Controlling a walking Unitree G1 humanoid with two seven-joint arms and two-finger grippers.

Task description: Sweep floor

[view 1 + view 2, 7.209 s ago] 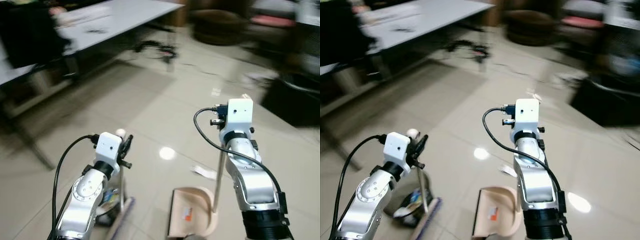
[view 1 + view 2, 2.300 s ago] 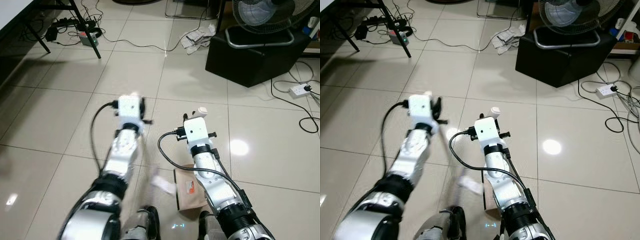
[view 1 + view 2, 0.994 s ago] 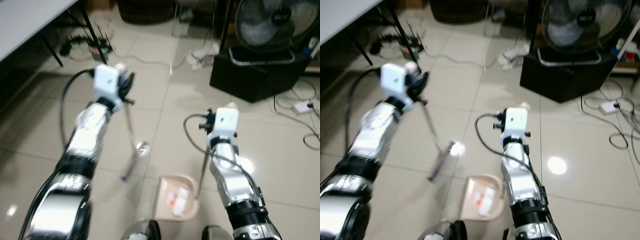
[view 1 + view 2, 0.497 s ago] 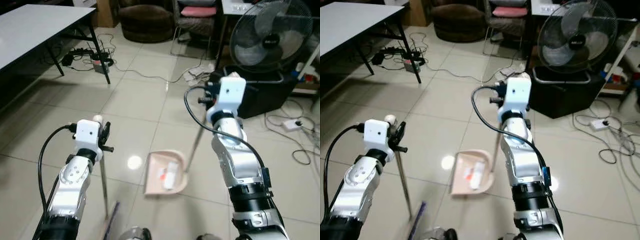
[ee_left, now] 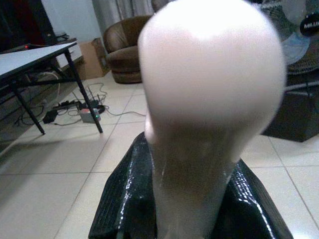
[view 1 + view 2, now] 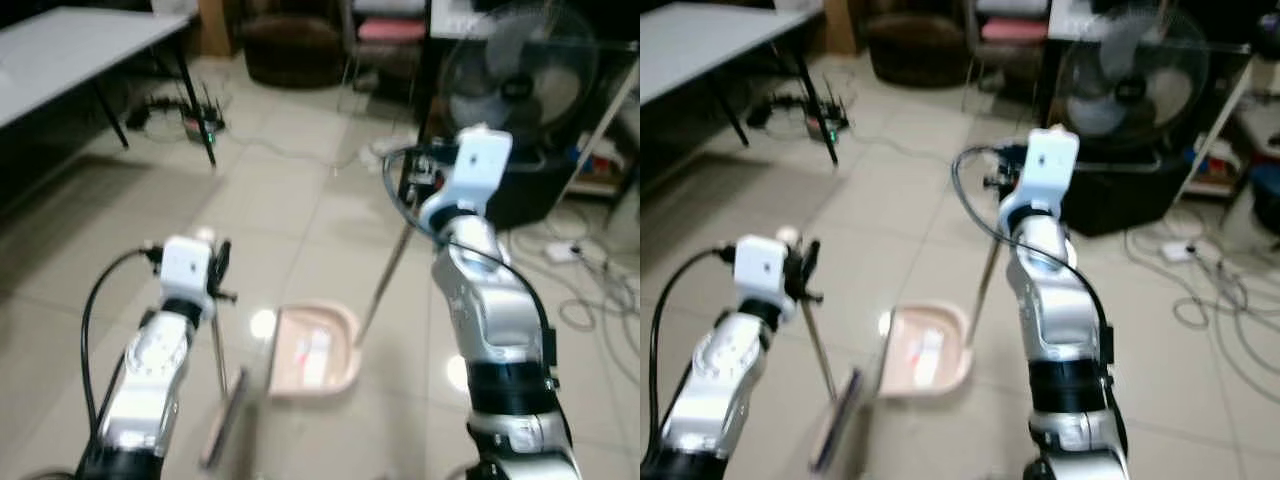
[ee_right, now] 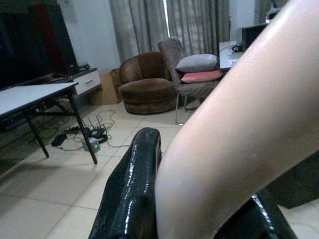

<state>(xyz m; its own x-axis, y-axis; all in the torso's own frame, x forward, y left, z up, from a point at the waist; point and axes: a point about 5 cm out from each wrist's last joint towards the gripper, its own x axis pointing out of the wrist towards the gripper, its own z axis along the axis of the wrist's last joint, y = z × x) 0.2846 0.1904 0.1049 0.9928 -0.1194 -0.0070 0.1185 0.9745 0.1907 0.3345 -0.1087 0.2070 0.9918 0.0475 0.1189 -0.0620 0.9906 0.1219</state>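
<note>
Here is the left gripper (image 6: 218, 268), low and near on the left, its black fingers (image 5: 124, 199) clamped tight on the pale, rounded top of the broom handle (image 5: 209, 94). The thin metal shaft drops from there to the broom head (image 6: 224, 418), which is held just off the floor (image 6: 100, 300), left of the dustpan (image 6: 312, 350). The head looks smeared, so its bristles cannot be made out.

Over on the right, the right gripper (image 6: 440, 172) sits higher and farther out, its fingers (image 7: 130, 189) closed around the cream grip of the dustpan's long handle (image 6: 385, 275). That handle slants down and to the left into the pink dustpan, which is held just above the pale tiles between the two arms, close in front of the robot. Inside the pan there is a white scrap (image 6: 318, 342) with a small orange-red mark beside it; what it is cannot be told.

Farther off, a grey table (image 6: 70, 45) stands at the left with cables and a power strip (image 6: 192, 122) under its far leg. A brown armchair (image 7: 144, 79) sits at the back. A big fan (image 6: 510, 90) stands on a black box at the far right, with more cables (image 6: 1215, 300) trailing over the tiles on the right.
</note>
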